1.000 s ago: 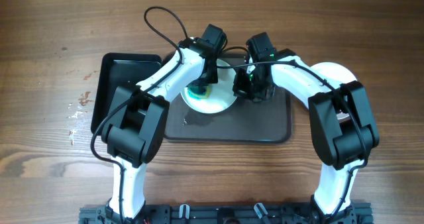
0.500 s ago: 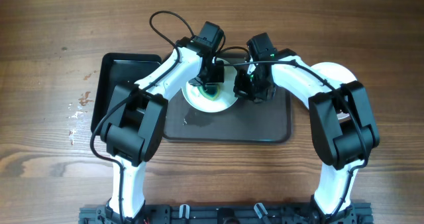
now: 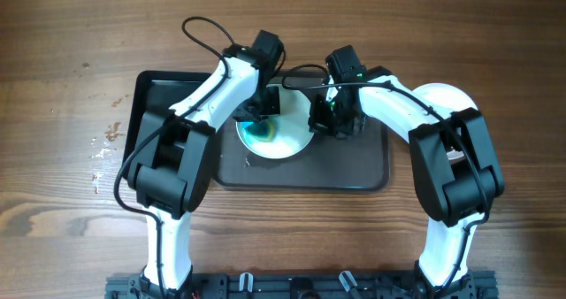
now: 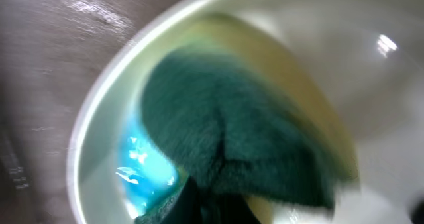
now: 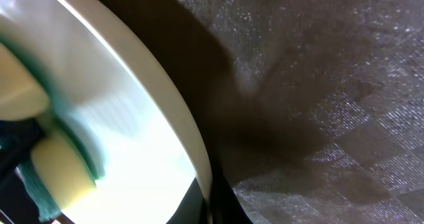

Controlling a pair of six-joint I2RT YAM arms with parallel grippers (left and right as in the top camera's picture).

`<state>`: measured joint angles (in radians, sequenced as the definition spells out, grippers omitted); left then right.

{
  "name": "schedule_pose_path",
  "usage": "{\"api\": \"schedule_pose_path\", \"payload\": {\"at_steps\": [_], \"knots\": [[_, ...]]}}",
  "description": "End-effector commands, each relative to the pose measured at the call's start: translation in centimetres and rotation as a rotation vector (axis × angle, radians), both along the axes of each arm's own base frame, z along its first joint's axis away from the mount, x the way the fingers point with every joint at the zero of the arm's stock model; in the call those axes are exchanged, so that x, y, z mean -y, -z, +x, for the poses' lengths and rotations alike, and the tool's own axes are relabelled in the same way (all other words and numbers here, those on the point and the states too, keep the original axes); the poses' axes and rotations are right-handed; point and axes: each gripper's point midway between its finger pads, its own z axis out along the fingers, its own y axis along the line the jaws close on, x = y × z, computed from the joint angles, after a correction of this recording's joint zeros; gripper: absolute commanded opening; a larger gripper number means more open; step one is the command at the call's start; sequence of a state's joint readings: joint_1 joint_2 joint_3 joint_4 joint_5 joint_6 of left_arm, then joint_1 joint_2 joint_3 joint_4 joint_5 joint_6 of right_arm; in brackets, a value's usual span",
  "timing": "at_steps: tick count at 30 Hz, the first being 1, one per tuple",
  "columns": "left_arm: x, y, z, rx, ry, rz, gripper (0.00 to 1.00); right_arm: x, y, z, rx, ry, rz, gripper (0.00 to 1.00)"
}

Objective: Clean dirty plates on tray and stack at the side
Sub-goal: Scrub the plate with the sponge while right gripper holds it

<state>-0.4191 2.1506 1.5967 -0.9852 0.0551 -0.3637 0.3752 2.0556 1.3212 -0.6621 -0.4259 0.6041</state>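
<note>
One white plate [image 3: 279,137] lies on the dark grey tray [image 3: 354,171], with a blue smear [image 3: 260,134] on its left part. My left gripper [image 3: 256,111] is shut on a green-and-yellow sponge [image 4: 232,124] pressed on the plate's left inner side [image 4: 99,111], beside the blue smear [image 4: 142,164]. My right gripper [image 3: 329,118] is shut on the plate's right rim [image 5: 182,124], with the tray's textured base [image 5: 344,118] beside it. The sponge's yellow edge [image 5: 59,164] shows across the plate. Another white plate [image 3: 445,95] lies off the tray at the right, partly hidden by the right arm.
A smaller glossy black tray [image 3: 159,109] sits against the grey tray's left end. Small white specks [image 3: 104,153] lie on the wooden table to the left. A cable [image 3: 203,29] loops above the left wrist.
My left gripper has swept the sponge to the left and a little back across the plate, uncovering a blue-green smear. The right gripper has held the rim still.
</note>
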Motion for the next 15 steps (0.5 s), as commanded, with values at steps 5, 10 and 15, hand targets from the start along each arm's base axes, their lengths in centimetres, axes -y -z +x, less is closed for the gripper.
{"api": "schedule_pose_path", "payload": {"at_steps": [5, 10, 15], "knots": [[6.8, 0.2, -1.8, -0.108, 0.110, -0.388, 0.04, 0.6, 1.3, 0.0, -0.017, 0.007, -0.032, 0.04], [4.7, 1.1, 2.4, 0.066, 0.006, -0.234, 0.04, 0.6, 1.3, 0.0, -0.017, 0.007, -0.032, 0.04], [-3.4, 1.3, 4.8, 0.227, -0.193, 0.196, 0.04, 0.6, 1.3, 0.0, -0.017, 0.006, -0.033, 0.04]]}}
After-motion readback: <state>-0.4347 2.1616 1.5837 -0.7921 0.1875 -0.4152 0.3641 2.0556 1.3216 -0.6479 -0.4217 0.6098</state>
